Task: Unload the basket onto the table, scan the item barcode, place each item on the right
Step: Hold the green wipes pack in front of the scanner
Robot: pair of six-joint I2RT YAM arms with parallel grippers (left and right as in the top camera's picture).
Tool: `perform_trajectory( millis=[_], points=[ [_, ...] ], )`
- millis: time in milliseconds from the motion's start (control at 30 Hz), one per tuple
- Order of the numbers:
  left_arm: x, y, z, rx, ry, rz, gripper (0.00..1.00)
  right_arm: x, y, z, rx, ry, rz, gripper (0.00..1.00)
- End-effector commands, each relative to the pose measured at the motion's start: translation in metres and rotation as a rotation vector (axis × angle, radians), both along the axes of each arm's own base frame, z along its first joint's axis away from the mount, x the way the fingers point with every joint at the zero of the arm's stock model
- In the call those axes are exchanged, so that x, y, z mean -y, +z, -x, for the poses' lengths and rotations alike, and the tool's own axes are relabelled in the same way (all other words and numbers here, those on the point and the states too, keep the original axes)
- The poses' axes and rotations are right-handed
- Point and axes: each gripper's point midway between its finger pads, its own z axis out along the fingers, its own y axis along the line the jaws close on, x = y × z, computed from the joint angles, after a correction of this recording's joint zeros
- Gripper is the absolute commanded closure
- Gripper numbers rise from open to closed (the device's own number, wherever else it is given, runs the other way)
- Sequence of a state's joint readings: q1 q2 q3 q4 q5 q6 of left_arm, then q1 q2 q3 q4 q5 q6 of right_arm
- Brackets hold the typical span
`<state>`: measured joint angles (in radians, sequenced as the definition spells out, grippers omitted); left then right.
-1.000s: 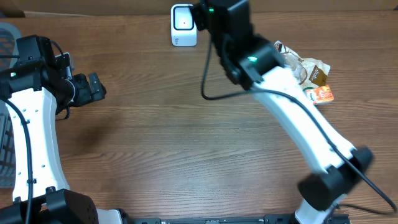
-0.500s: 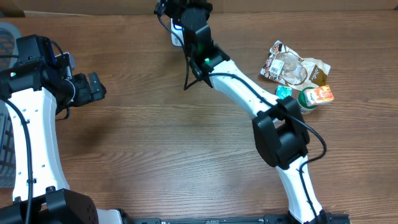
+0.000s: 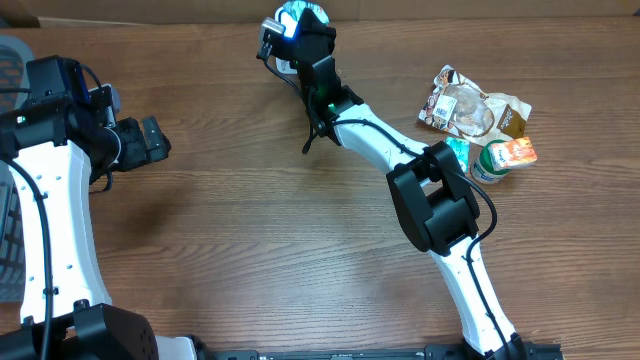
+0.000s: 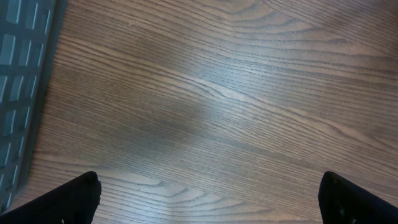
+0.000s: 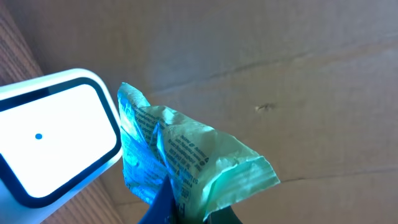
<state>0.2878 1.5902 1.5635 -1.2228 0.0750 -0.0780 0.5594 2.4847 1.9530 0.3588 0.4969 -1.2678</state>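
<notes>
Packet (image 5: 186, 165), teal and crumpled with fine print on it, is pinched at its lower end in the right gripper (image 5: 186, 208), whose jaws are closed tight on it. It hangs in the air just beside the scanner (image 5: 56, 140), to the scanner's right in the wrist view. Whether it touches the housing I cannot tell. From overhead the packet (image 3: 300, 14) shows as a bluish-lit patch at the far edge of the table (image 3: 260, 240), with the right gripper (image 3: 308, 35) just below it and the scanner almost wholly hidden by the arm. A cardboard wall (image 5: 280, 87) stands close behind the packet, so little room is left on that side.

The middle of the table is open wood, from the right arm's elbow across to the left arm. Near the right edge lies a pile of snack items (image 3: 478, 118), well apart from the scanner. The left gripper (image 3: 150, 140) hovers over the left part of the table with its jaws spread wide and nothing between them. Its wrist view shows only two fingertips (image 4: 78, 196) at the lower corners, wood grain under them and a grey basket (image 4: 25, 68) along the left edge. Overhead, the basket (image 3: 8, 230) sits at the table's left border, partly behind the left arm.

Only the right wrist view shows the packet's print and the scanner's white window with its blue dot. Only the overhead view shows where both arms stand.
</notes>
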Motion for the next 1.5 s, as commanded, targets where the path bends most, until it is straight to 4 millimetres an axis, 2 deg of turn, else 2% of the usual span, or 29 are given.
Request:
perform_trajectory(
  millis=[0,167,367,767,967,1333,1467],
  points=[
    [0.003,0.004,-0.001,0.014,-0.011,-0.002,0.0,-0.006,0.021,0.0,0.047,0.034,0.038,0.96],
    [0.003,0.004,-0.001,0.014,-0.011,-0.002,0.0,-0.007,0.02,0.0,0.048,0.047,0.073,0.96],
    [0.003,0.004,-0.001,0.014,-0.011,-0.002,0.0,-0.005,0.009,-0.001,0.013,0.061,0.173,0.96],
    [0.003,0.004,-0.001,0.014,-0.011,-0.002,0.0,0.0,0.016,-0.004,0.04,0.053,0.16,0.96],
    [0.003,0.004,-0.001,0.014,-0.011,-0.002,0.0,0.004,0.03,-0.008,0.112,0.04,0.148,0.96],
    [0.003,0.004,-0.001,0.014,-0.011,-0.002,0.01,0.002,0.012,-0.01,0.088,0.058,0.205,0.96],
    [0.003,0.004,-0.001,0.014,-0.011,-0.002,0.0,0.003,0.022,-0.008,0.094,0.041,0.141,0.96]
  ],
)
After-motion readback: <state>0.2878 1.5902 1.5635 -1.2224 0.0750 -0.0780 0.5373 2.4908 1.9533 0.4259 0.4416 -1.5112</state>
